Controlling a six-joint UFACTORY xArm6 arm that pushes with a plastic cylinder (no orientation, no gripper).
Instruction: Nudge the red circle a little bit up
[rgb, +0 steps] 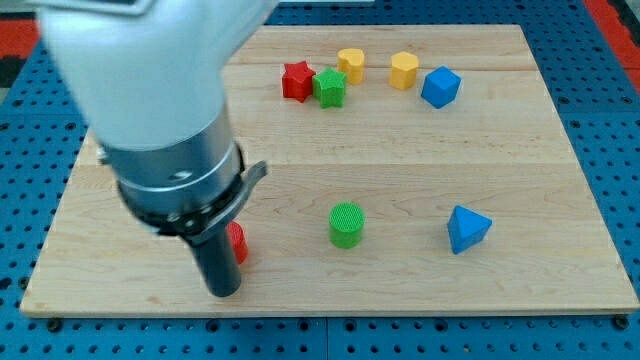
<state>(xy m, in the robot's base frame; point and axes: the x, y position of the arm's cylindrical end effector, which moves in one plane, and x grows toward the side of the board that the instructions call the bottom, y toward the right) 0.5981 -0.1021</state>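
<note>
The red circle lies near the board's lower left, mostly hidden behind my rod; only its right edge shows. My tip sits just below and to the left of the red circle, close to the board's bottom edge. Whether the tip touches the block cannot be told.
A green cylinder and a blue triangular block lie to the right. At the top stand a red star, a green star, two yellow blocks and a blue block. The arm body covers the left.
</note>
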